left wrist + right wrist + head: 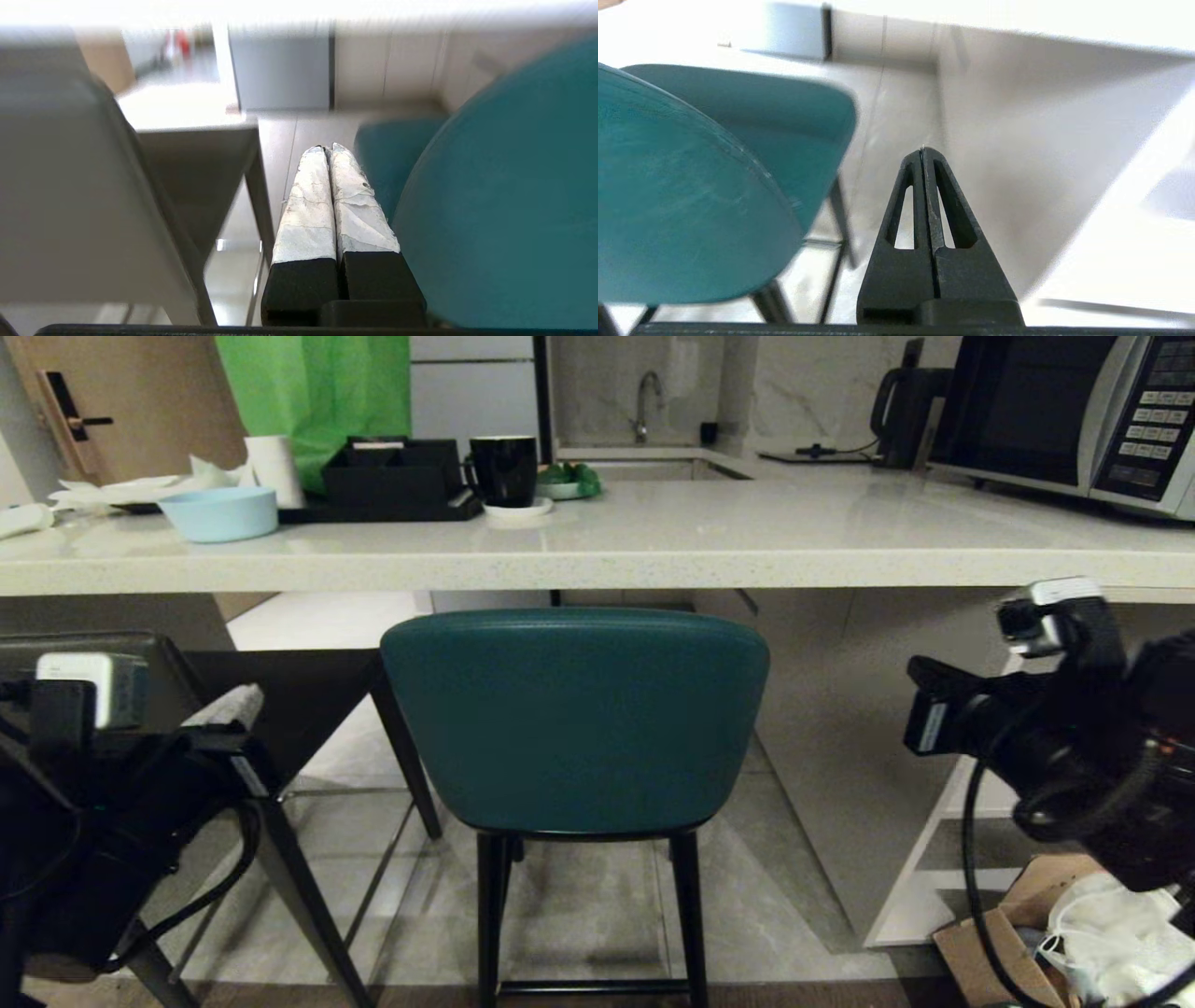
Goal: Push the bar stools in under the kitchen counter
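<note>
- The teal stool (574,719), with curved padded back and black legs, stands before the kitchen counter (653,555), apparently partly under it.
- Wrist views alone show the left gripper (328,150) and right gripper (923,151) pressed closed, empty.

Gap between grey stool (280,709) and teal stool (574,719) open; counter (653,555) overhead.

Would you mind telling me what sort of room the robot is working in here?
Most likely a home or apartment kitchen: a stone kitchen counter carries a microwave and a black mug, a sink tap stands behind it, and a teal bar stool sits in front of it.
</note>
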Controlling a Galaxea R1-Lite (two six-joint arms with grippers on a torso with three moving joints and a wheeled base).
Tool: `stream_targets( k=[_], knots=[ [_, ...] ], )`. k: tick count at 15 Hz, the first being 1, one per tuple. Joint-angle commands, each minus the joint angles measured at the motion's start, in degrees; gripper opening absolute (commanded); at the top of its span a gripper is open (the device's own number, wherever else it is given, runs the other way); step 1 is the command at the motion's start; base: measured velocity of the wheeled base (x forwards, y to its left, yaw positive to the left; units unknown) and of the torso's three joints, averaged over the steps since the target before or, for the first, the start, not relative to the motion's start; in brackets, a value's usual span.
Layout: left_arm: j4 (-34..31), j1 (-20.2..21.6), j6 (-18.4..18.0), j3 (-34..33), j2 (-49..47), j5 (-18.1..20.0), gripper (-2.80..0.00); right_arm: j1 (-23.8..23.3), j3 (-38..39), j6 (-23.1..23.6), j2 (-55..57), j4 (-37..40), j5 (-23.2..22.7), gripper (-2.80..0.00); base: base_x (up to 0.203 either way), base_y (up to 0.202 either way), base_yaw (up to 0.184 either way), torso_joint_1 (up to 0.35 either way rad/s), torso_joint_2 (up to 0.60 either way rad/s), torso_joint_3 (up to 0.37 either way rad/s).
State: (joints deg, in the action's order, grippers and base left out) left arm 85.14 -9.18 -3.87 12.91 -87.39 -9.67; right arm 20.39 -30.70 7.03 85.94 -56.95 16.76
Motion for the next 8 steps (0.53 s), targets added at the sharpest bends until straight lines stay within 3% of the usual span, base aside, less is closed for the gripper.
stream_targets(
  k=[1, 3, 6, 8],
  knots=[
    [-3.16, -0.18, -0.35, -0.86, 13.91, -0.13, -2.80, -0.02, 2.58, 1.61, -13.70, 1.53, 0.30, -2.80, 0.000, 0.000, 0.000, 0.000, 0.00, 0.000],
    [-14.94, -0.29, -0.86, 0.24, 27.53, -0.01, -2.80, -2.02, 4.18, 3.50, -25.39, 7.35, 0.66, -2.80, 0.000, 0.000, 0.000, 0.000, 0.00, 0.000],
    [-43.53, 0.18, -1.19, 5.12, 48.17, 0.06, -2.80, -7.37, 6.38, 5.09, -41.25, 18.07, 0.80, -2.80, 0.000, 0.000, 0.000, 0.000, 0.00, 0.000],
    [-58.16, 3.68, -1.13, 8.96, 58.04, -0.01, -2.80, -11.09, 6.61, 5.59, -49.71, 25.54, 0.80, -2.80, 0.000, 0.000, 0.000, 0.000, 0.00, 0.000]
  ],
)
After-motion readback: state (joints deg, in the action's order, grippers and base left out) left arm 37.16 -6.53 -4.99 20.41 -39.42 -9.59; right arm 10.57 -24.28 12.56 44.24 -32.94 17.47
